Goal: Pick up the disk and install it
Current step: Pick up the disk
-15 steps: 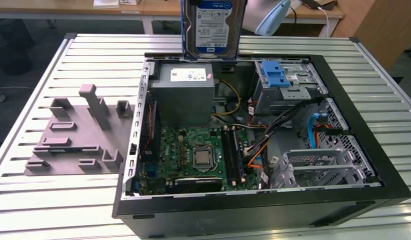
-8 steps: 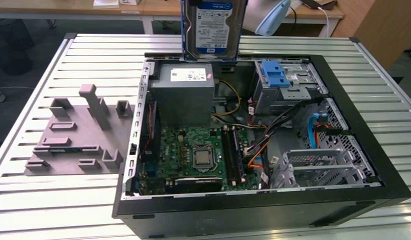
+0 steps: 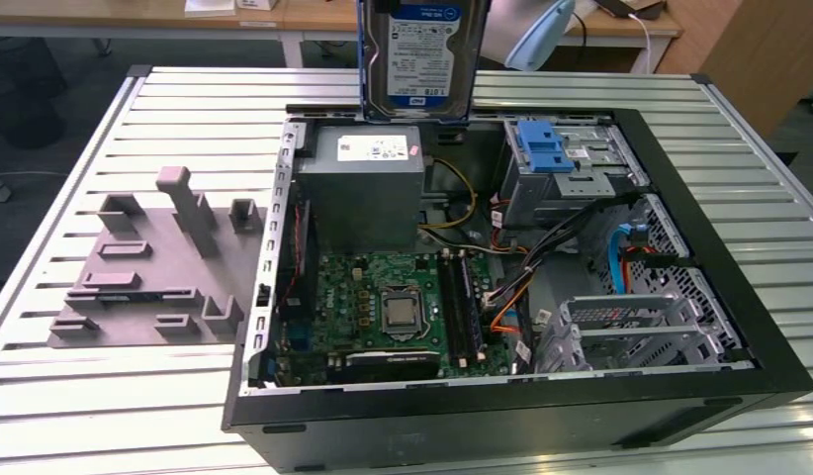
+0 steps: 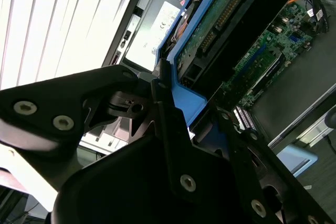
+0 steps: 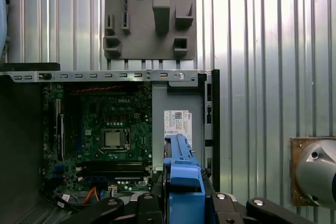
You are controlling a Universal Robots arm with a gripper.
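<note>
Pick-up complete, installation pending: the disk (image 3: 422,49), clamped by its blue carrier between the closed fingers (image 4: 164,111), hangs upright above the open computer case (image 3: 512,421) at its power supply (image 3: 364,188) edge (not yet seated in the drive cage (image 3: 561,163))

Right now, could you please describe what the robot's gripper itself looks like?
The matte black gripper is built from angular linkage arms joined at pivots, with round silver screw heads set into them. Its two fingers are slim, flat black bars.
</note>
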